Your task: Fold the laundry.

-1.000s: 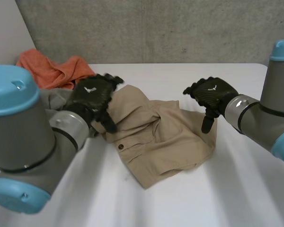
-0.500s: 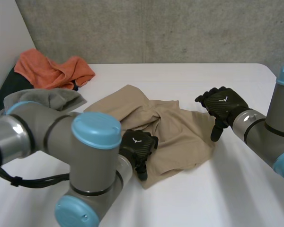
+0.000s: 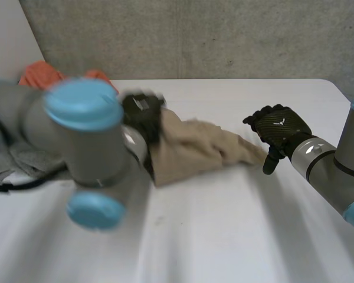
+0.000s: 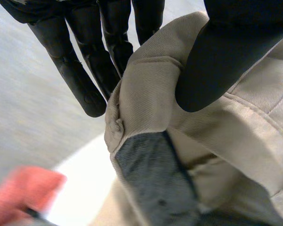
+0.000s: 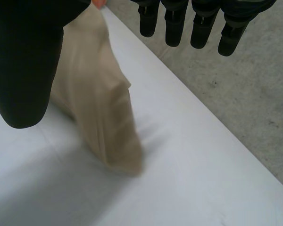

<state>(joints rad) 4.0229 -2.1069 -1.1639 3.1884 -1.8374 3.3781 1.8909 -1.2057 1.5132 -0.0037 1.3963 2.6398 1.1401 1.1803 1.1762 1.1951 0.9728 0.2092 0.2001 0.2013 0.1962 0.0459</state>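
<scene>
1. Mid-way across the white table (image 3: pixel 224 236) lies a crumpled beige twill garment (image 3: pixel 194 147), stretched between the two hands.
2. The left hand (image 3: pixel 143 115) is clamped on a folded edge at the garment's end. Its thumb (image 4: pixel 221 61) presses the fold against the fingers (image 4: pixel 85 75), and a grey lining (image 4: pixel 151 179) is exposed just below.
3. The right hand (image 3: pixel 278 130) is slack with straight fingers and grips nothing. It sits just beside the garment's opposite end.
4. Beyond the left arm, at the table's edge, lie an orange cloth (image 3: pixel 34 75) and a grey cloth (image 3: pixel 17 162).

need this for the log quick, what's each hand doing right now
Left hand: shut, pinching the tan garment.
Right hand: open, holding nothing.
</scene>
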